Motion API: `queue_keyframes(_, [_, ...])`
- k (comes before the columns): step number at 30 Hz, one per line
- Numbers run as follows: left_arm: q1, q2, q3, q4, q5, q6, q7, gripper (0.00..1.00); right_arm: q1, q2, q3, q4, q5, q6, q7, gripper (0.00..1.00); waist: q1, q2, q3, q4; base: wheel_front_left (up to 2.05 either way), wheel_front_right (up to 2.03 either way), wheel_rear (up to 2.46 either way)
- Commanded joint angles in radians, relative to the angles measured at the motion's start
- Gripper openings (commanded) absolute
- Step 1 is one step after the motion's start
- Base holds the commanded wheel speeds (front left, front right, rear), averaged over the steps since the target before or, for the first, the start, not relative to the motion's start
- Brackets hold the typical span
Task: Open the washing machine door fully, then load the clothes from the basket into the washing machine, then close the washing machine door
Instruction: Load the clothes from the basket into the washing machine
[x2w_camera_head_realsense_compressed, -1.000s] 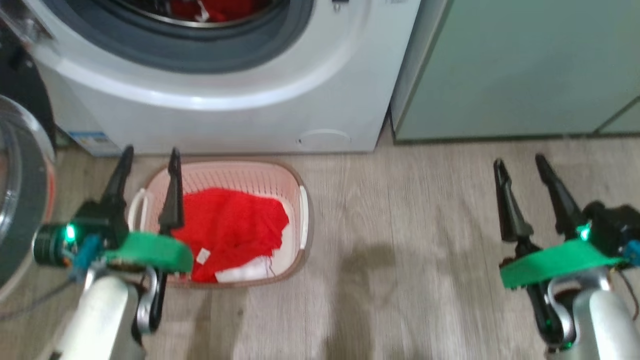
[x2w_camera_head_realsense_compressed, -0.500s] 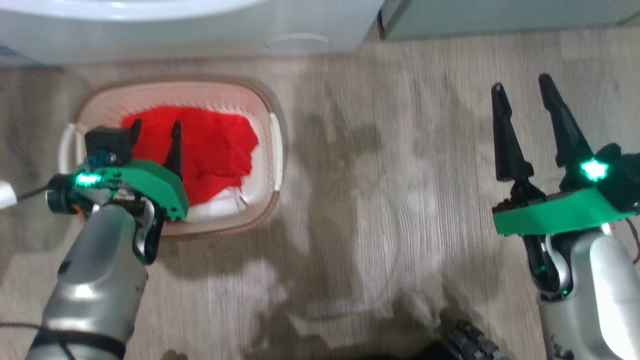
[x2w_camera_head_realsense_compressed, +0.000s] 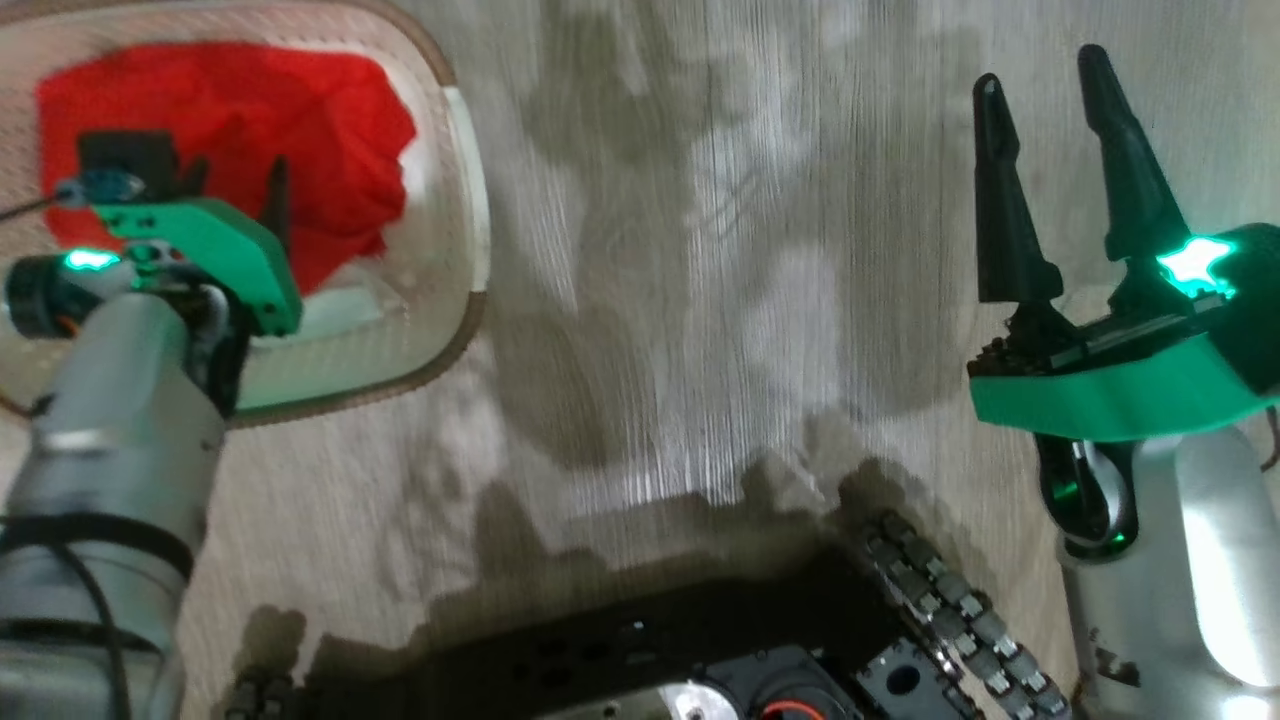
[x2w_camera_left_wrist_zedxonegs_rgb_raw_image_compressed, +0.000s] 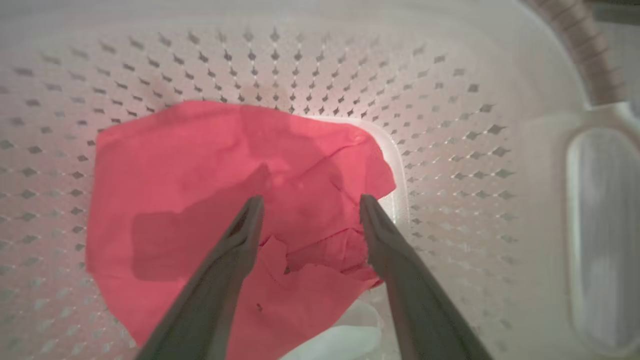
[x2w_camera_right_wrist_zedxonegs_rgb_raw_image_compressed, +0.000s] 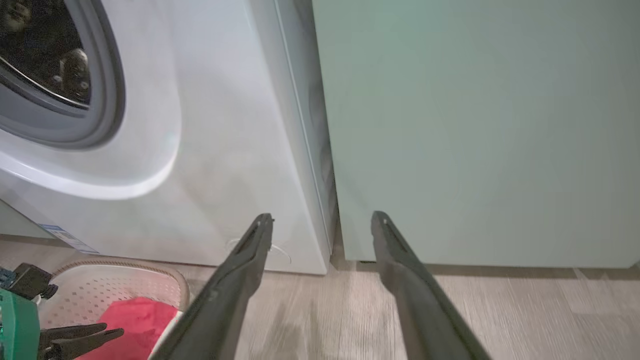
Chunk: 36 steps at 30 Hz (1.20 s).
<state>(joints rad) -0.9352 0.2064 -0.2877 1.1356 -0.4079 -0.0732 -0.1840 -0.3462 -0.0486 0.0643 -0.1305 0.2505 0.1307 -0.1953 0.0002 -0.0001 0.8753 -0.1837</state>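
Observation:
The cream basket (x2w_camera_head_realsense_compressed: 455, 330) sits on the floor at the upper left of the head view, with red clothes (x2w_camera_head_realsense_compressed: 250, 110) bunched inside. My left gripper (x2w_camera_head_realsense_compressed: 235, 180) points down into it, open. In the left wrist view the left gripper (x2w_camera_left_wrist_zedxonegs_rgb_raw_image_compressed: 310, 200) hangs just above the red clothes (x2w_camera_left_wrist_zedxonegs_rgb_raw_image_compressed: 200, 175) with nothing between its fingers, and a bit of white cloth (x2w_camera_left_wrist_zedxonegs_rgb_raw_image_compressed: 340, 340) peeks out beneath. My right gripper (x2w_camera_head_realsense_compressed: 1038, 70) is open over bare floor at the right. The washing machine (x2w_camera_right_wrist_zedxonegs_rgb_raw_image_compressed: 215, 150) shows its grey-ringed opening. The washing machine door is out of view.
A pale green cabinet (x2w_camera_right_wrist_zedxonegs_rgb_raw_image_compressed: 475, 125) stands right beside the washing machine. My own dark base with its roller wheel (x2w_camera_head_realsense_compressed: 930, 600) fills the bottom of the head view. Wooden floor (x2w_camera_head_realsense_compressed: 700, 250) lies between basket and right arm. The basket's perforated wall (x2w_camera_left_wrist_zedxonegs_rgb_raw_image_compressed: 450, 125) surrounds the left fingers.
The head camera has tipped down, so the washer has left that view. My left gripper has dropped from well above the basket down into it over the red clothes, still open.

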Motion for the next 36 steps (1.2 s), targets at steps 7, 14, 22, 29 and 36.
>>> queue_keyframes(7, [-0.081, 0.107, 0.004, 0.089, 0.007, -0.019, 0.038, 1.0, 0.008, -0.002, 0.049, -0.048, 0.025, 0.0, -0.027, 1.0, -0.0002, 0.0001, 0.153, -0.058, 0.0, 0.0, 0.0])
queue_keyframes(14, [-0.131, 0.187, -0.013, 0.128, 0.022, -0.011, 0.103, 1.0, 0.008, -0.002, 0.076, -0.054, 0.048, 0.0, -0.046, 1.0, -0.0002, 0.0001, 0.218, -0.096, 0.0, 0.0, 0.0])
queue_keyframes(22, [-0.14, 0.22, -0.045, 0.143, 0.041, -0.01, 0.172, 0.41, 0.029, -0.002, 0.081, -0.047, 0.058, 0.0, -0.057, 1.0, -0.0002, 0.0001, 0.233, -0.102, 0.0, 0.0, 0.0])
queue_keyframes(29, [-0.144, 0.233, -0.068, 0.149, 0.055, 0.029, 0.215, 0.0, 0.033, -0.002, 0.08, -0.038, 0.07, 0.0, -0.062, 1.0, -0.0002, 0.0001, 0.228, -0.101, 0.0, 0.0, 0.0])
queue_keyframes(36, [-0.142, 0.233, -0.066, 0.142, 0.045, 0.051, 0.143, 0.0, -0.007, -0.002, 0.088, -0.013, 0.068, 0.0, -0.065, 1.0, -0.0002, 0.0001, 0.18, -0.082, 0.0, 0.0, 0.0])
